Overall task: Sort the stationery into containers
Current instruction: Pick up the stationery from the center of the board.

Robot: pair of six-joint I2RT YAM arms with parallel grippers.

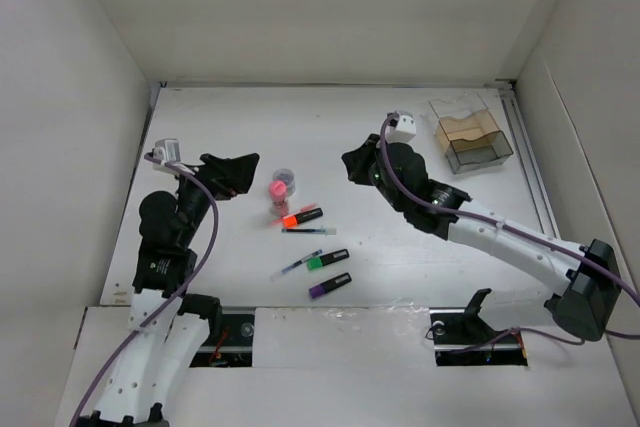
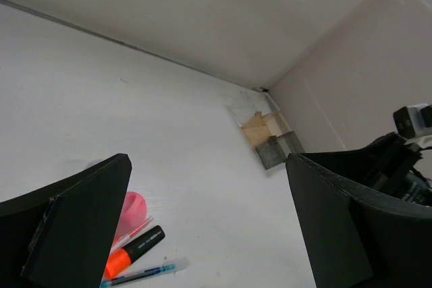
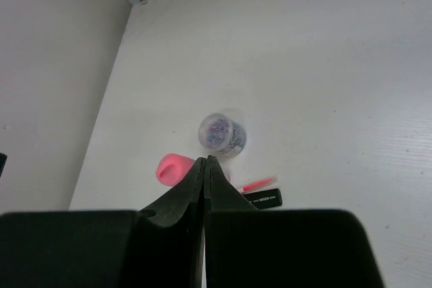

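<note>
Left arm (image 1: 160,232) bent, jaws wide; right jaws closed.

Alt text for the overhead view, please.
Above a white table, the left gripper has jaws open near a small clear jar; the right gripper is shut. Three highlighters and three pens lie mid-table; a grey organiser sits far right.

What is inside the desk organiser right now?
The desk organiser shows only tan stepped dividers, with nothing lying in them. Its nearest compartment's floor is dim behind the smoky wall.
</note>
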